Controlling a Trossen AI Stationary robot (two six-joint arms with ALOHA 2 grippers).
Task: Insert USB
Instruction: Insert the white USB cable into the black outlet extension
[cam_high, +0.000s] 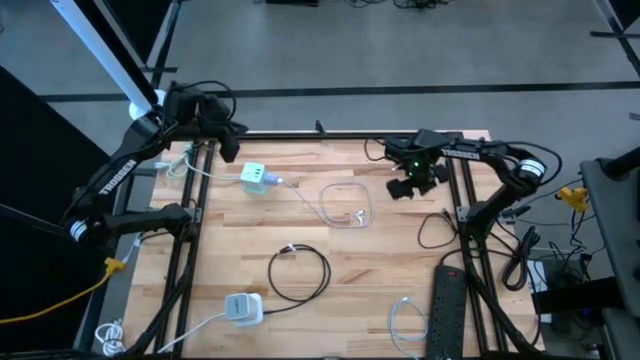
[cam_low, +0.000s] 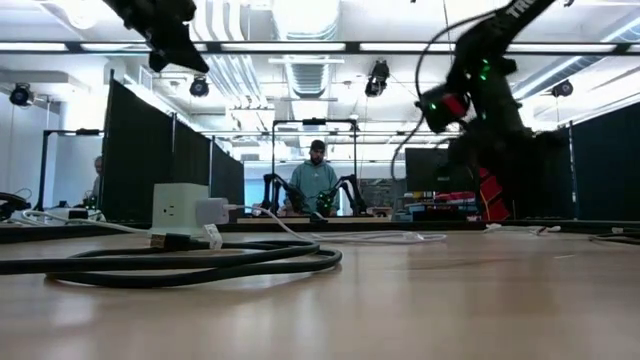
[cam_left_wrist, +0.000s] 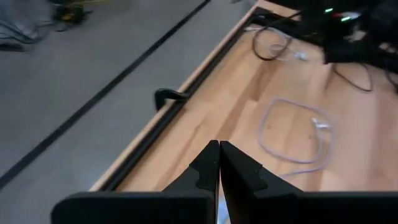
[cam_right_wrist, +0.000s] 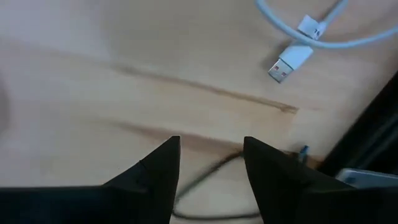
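Observation:
A white charger cube (cam_high: 256, 177) (cam_low: 180, 208) stands on the table's far left part, with a white cable plugged into its side. That cable runs to a loose loop (cam_high: 345, 205) (cam_left_wrist: 292, 134) lying flat mid-table. Its white USB plug (cam_right_wrist: 290, 62) lies free on the wood. My right gripper (cam_high: 405, 188) (cam_right_wrist: 211, 155) hovers open above the table, right of the loop and short of the plug. My left gripper (cam_high: 232, 140) (cam_left_wrist: 219, 163) is shut, raised over the far-left edge near the cube.
A black cable coil (cam_high: 298, 272) (cam_low: 200, 262) lies near the table's middle, with a second white adapter (cam_high: 242, 307) at the near edge. A black power strip (cam_high: 447, 310) and a white cable (cam_high: 405, 320) sit near right. A person (cam_low: 316, 180) stands beyond the table.

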